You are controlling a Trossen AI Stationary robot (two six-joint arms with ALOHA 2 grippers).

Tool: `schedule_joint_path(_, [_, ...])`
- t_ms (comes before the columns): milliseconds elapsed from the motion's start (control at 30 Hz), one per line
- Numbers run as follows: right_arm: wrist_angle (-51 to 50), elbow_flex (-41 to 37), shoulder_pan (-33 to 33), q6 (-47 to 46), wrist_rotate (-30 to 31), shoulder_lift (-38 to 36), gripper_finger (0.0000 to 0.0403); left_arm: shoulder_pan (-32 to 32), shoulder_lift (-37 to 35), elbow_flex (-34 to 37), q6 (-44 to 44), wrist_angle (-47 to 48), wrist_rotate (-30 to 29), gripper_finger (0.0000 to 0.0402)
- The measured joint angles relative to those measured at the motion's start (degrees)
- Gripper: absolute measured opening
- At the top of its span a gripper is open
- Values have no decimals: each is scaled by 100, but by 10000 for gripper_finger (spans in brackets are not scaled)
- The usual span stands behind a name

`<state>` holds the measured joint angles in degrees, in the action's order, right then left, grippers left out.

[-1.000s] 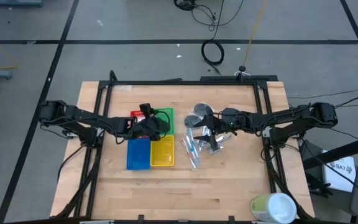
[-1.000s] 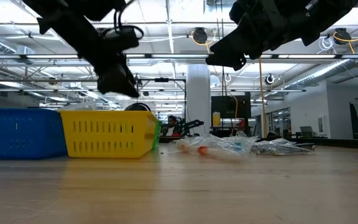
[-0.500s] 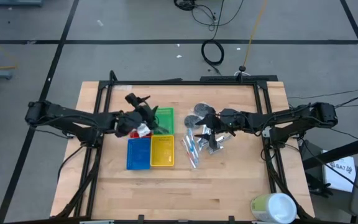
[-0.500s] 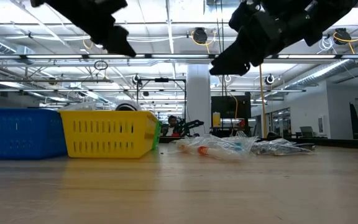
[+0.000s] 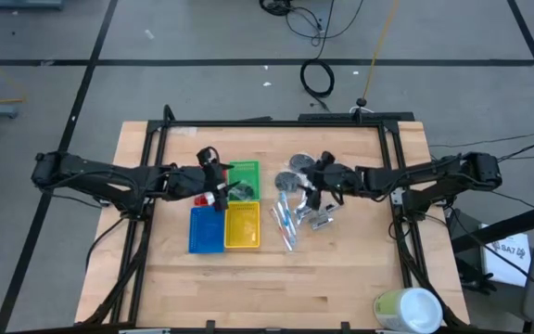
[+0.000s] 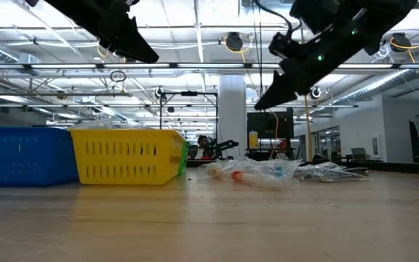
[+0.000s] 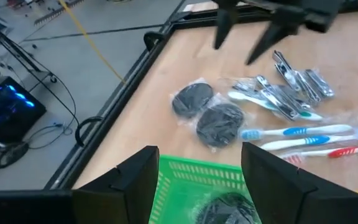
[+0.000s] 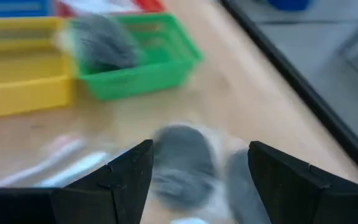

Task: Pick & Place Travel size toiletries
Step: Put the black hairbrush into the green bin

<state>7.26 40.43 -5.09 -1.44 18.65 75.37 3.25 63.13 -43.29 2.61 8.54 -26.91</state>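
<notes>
The toiletries lie in clear wrappers in a pile [image 5: 297,206] right of the trays: two dark discs [image 7: 209,112], toothbrushes [image 7: 297,134] and silver clippers [image 7: 297,84]. Another dark disc [image 7: 225,208] rests in the green tray [image 5: 246,173]. My left gripper [image 5: 219,184] hovers open, high above the red and green trays [image 6: 144,54]. My right gripper [image 5: 306,186] hangs open over the discs [image 8: 182,165], well above the table [image 6: 264,98]. Neither gripper holds anything.
Four trays sit in a block: red [image 5: 202,174], green, blue [image 5: 207,229] and yellow [image 5: 242,225]. A large pale green and white cylinder [image 5: 406,311] stands at the near right corner. Bare wood lies along the near side [image 5: 276,288].
My left gripper has risen from low over the green tray and drawn back a little toward the table's left. My right gripper has shifted toward the dark discs and tipped its fingers down. The pile has stayed put.
</notes>
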Motion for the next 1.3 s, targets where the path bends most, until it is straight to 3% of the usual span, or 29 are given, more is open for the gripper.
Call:
schedule_joint_path(133, [137, 8, -294, -227, 81, 430, 249, -77, -304, 0, 40, 58, 105, 213])
schedule_joint_path(300, [362, 2, -971, -219, -74, 1301, 249, -321, -824, 281, 89, -208, 810, 200])
schedule_joint_path(433, [793, 13, -1512, -393, -817, 1833, 249, -524, -1366, 884, 72, -845, 1083, 192])
schedule_joint_path(700, [868, 10, -2034, -368, -847, 2110, 240, -843, -2061, 2015, -264, -1828, 1033, 198])
schedule_joint_path(867, [811, 10, -2060, -349, -851, 2105, 190, -918, -2076, 2242, -469, -1870, 1034, 200])
schedule_joint_path(1233, [707, 13, -2053, -224, -994, 2105, 15, -918, -2065, 2297, -648, -1867, 1042, 200])
schedule_joint_path(1300, [705, 13, -2053, -214, -996, 2105, 6, -918, -2065, 2297, -708, -1866, 1042, 200])
